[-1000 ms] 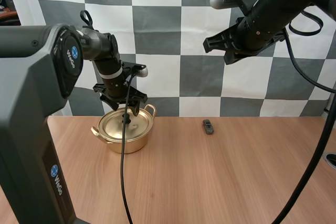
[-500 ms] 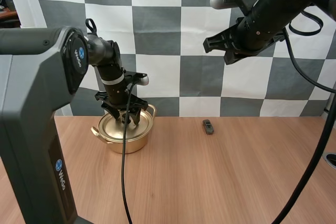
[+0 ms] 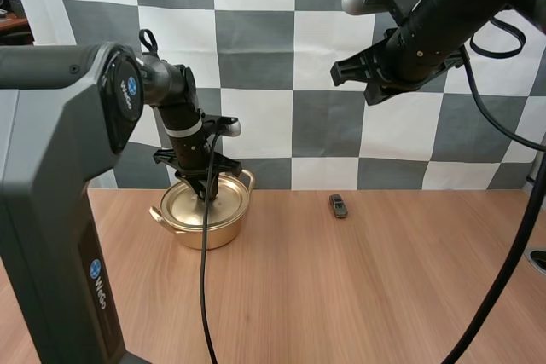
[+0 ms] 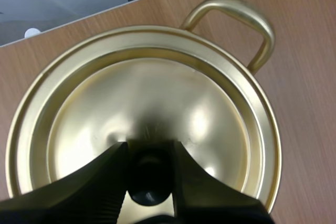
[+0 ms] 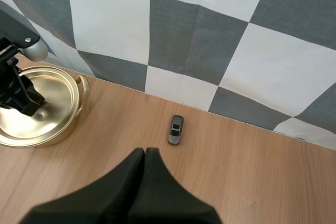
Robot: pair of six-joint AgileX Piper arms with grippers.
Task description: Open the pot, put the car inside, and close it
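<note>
Left wrist view: fingertips (image 4: 102,182) on knob (image 4: 150,178)

Below the right claw (image 5: 145,152), bare bench (image 3: 384,279) surrounds the car (image 5: 176,129); well aside, the left claw (image 4: 149,153) pinches the lid (image 4: 157,93) on the pot (image 3: 201,234).

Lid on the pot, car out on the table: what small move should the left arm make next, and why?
Probably lift straight up. The left gripper pinches the knob of the lid, which sits on the pot, and the car lies on the table, apart from the pot.
</note>
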